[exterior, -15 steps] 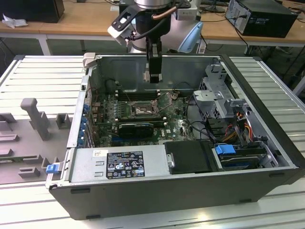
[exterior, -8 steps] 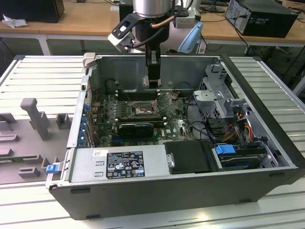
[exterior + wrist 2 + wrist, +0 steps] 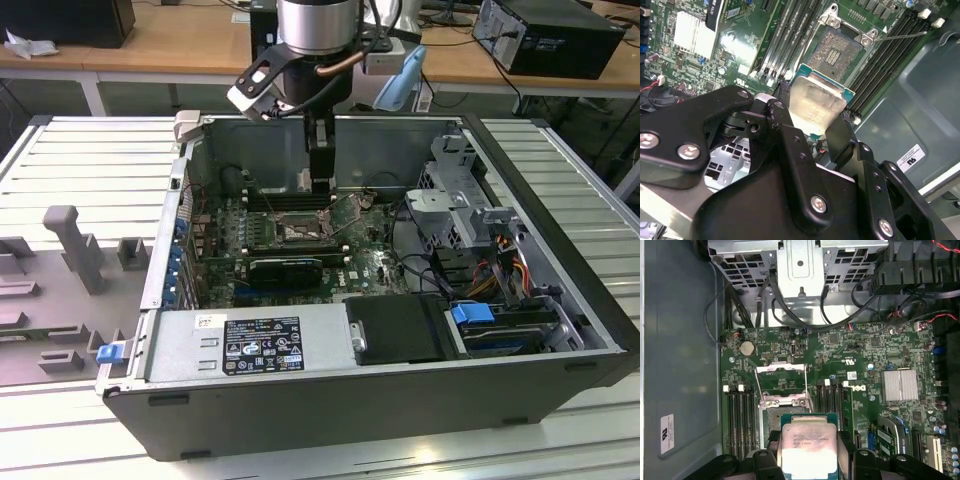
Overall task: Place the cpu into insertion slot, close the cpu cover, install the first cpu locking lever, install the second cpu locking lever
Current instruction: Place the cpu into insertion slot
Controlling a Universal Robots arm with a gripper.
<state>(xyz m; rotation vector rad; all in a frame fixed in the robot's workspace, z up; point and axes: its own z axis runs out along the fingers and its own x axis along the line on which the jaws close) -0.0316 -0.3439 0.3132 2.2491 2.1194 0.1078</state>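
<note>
My gripper (image 3: 815, 122) is shut on the cpu (image 3: 817, 102), a flat square chip with a pale silvery top and a green rim, gripped by two opposite edges. The cpu (image 3: 807, 442) hangs tilted above the board, a short way off the insertion slot (image 3: 836, 50). The slot (image 3: 770, 417) lies bare, its dark centre showing. The cpu cover (image 3: 781, 372) stands swung open at the slot's right side in the exterior view. A thin wire lever (image 3: 902, 35) sticks up beside the slot. In the exterior view my gripper (image 3: 321, 188) reaches down into the case just behind the slot (image 3: 300, 230).
Long black memory slots (image 3: 785, 35) flank the socket on both sides. A finned heat sink (image 3: 899, 385) and a black card (image 3: 285, 268) sit close by. Cables (image 3: 790, 310) and a metal drive cage (image 3: 455, 215) crowd one side; the case walls (image 3: 400, 135) ring the board.
</note>
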